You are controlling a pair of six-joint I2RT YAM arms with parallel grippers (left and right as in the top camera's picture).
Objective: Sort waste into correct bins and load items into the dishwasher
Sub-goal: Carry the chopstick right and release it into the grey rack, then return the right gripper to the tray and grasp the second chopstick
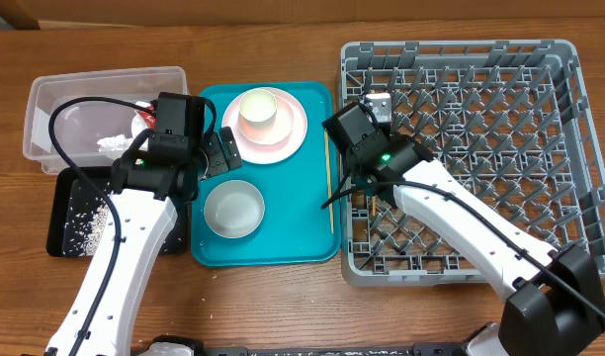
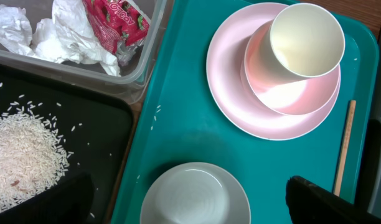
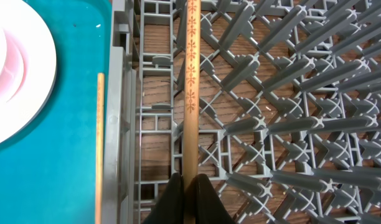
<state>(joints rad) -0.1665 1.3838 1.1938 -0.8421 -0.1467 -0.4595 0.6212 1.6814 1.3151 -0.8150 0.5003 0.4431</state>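
Wood tbl (image 1: 283, 302), teal tray (image 1: 295, 220), grey dish rack (image 1: 461, 47)

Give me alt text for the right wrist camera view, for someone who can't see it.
The right gripper pinches a thin wooden chopstick with a printed pattern, held over the grey plastic dish rack. To the left, a second wooden chopstick lies on the teal serving tray beside a round pale pink plate.
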